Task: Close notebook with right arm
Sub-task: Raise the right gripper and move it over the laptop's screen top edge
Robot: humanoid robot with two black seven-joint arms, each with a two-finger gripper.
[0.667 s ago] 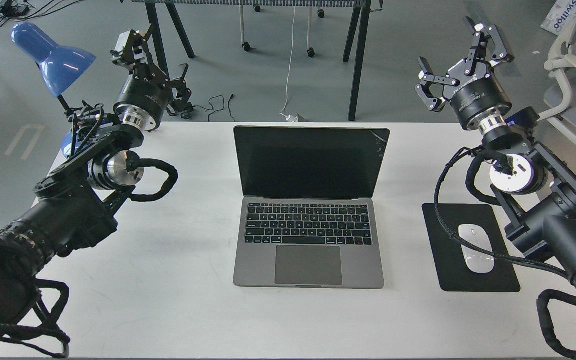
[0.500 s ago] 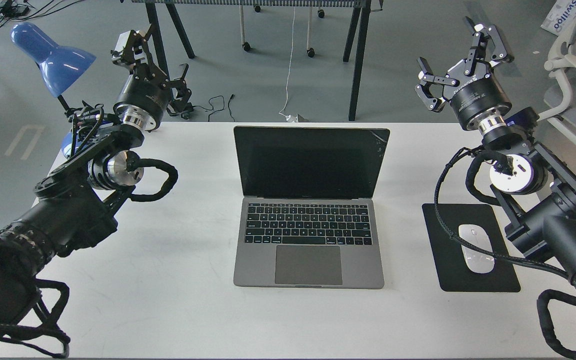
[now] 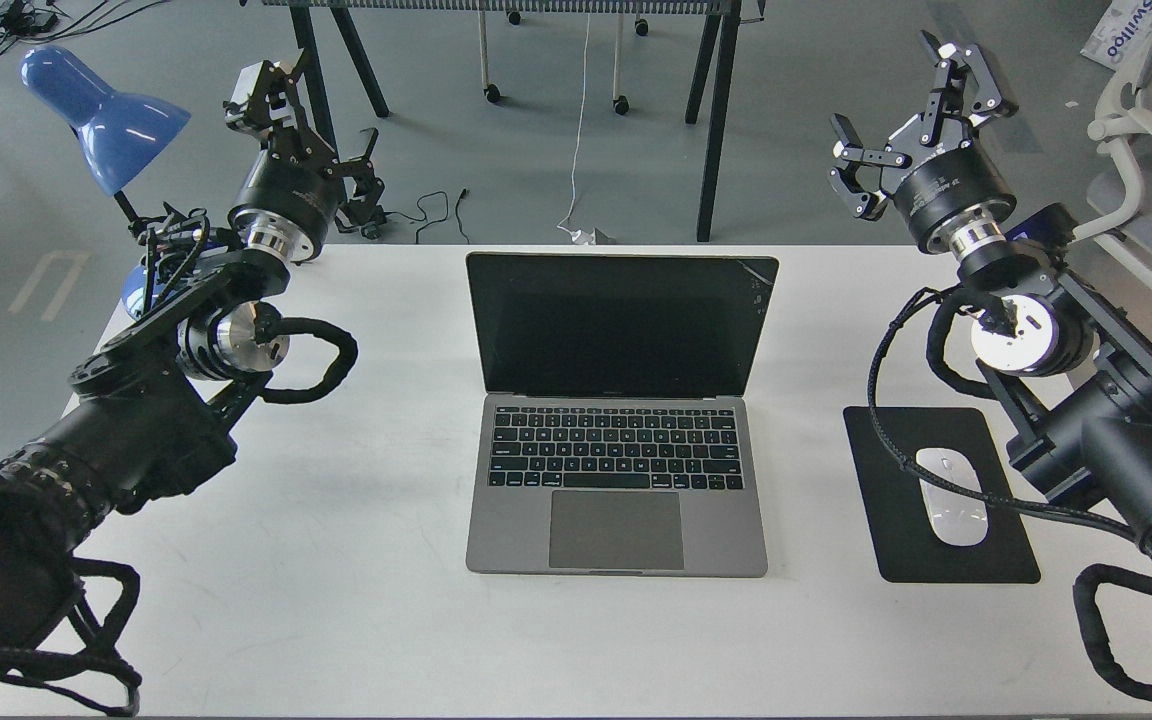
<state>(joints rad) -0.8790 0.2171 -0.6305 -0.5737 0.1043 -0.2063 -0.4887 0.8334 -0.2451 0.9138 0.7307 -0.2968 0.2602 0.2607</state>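
Observation:
The notebook (image 3: 619,470) lies open at the middle of the white table (image 3: 356,560). Its black screen (image 3: 621,325) stands upright and faces me, with keys and trackpad in front. My right gripper (image 3: 921,115) is open and empty, raised above the table's far right corner, well to the right of the screen's top edge and apart from it. My left gripper (image 3: 306,120) is raised above the far left corner, fingers spread and empty, with a white-grey block on one finger.
A black mouse pad (image 3: 936,540) with a white mouse (image 3: 951,495) lies right of the notebook, under my right arm's cable. A blue desk lamp (image 3: 101,115) stands at the far left. Table legs, cables and a white chair (image 3: 1131,130) are beyond the table.

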